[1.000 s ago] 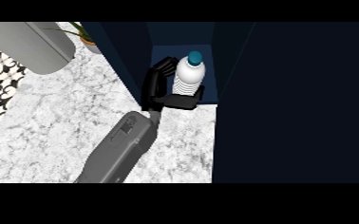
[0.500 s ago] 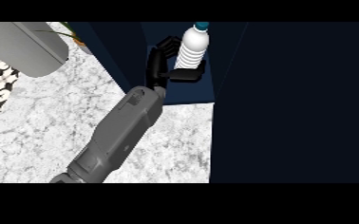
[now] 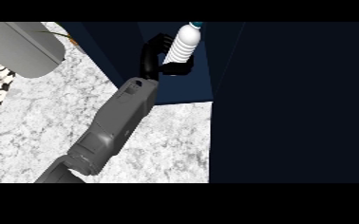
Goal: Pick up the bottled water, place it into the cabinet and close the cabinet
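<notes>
The bottled water (image 3: 184, 45) is a white ribbed bottle with a teal cap, tilted slightly, held inside the open dark blue cabinet (image 3: 189, 88) near the top of the view. My left hand (image 3: 148, 59) is shut on it: the fingers curl round its far side and the thumb presses its lower near side. The grey forearm runs from the lower left edge up to the cabinet's opening. Whether the bottle's base rests on the cabinet floor I cannot tell. My right hand does not show.
A tall dark panel (image 3: 294, 99) fills the view's right side, beside the cabinet's opening. White marble counter (image 3: 175, 142) lies below. A grey rounded object (image 3: 28, 47) and a black-and-white patterned thing (image 3: 4, 83) sit at the left edge.
My left hand has carried the bottle upward in the view, deeper into the cabinet, and the forearm has stretched out after it.
</notes>
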### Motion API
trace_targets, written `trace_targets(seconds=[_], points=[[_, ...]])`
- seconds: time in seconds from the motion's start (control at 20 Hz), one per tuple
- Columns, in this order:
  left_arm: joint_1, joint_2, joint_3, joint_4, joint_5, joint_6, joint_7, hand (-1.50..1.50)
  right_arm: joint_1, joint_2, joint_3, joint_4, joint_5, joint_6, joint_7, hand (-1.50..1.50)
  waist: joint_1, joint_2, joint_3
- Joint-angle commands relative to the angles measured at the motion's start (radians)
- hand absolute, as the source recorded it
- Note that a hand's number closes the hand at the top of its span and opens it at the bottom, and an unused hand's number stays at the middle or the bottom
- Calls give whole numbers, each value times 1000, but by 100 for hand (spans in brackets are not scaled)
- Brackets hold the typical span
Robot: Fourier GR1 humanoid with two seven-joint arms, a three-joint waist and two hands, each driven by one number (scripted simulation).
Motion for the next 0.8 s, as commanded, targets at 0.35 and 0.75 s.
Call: trace_targets(seconds=[0.35,0.75], points=[[-118,20,68,190,-14,91,-70,-150,0,-10,-16,-1,-71,56,-15,-150,-40,8,0],[-158,39,53,244,-53,129,-122,-150,-6,-19,-35,-35,-109,68,16,-150,-40,17,-1]])
